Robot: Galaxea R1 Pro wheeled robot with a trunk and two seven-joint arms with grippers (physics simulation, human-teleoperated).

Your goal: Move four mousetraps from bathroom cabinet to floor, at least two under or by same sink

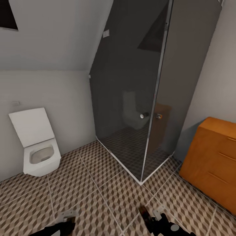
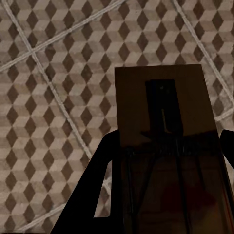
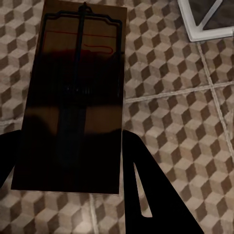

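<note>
Mousetraps in both grippers: left gripper [image 2: 165, 161] has its jaws closed on one mousetrap [image 2: 163, 112]; right gripper [image 3: 68, 161] clamps a second mousetrap [image 3: 78, 87]. Both hang above the bathroom floor [image 1: 98, 196]. Cabinet [image 1: 213, 157] stands at right, beside the glass shower [image 1: 137, 98]; toilet [image 1: 37, 147] at left.

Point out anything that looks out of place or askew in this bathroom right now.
Nothing looks broken or spilled. The toilet has its lid up, the shower door is shut, and the cabinet drawers are closed. Each gripper carries a mousetrap above the floor: left, right.
</note>
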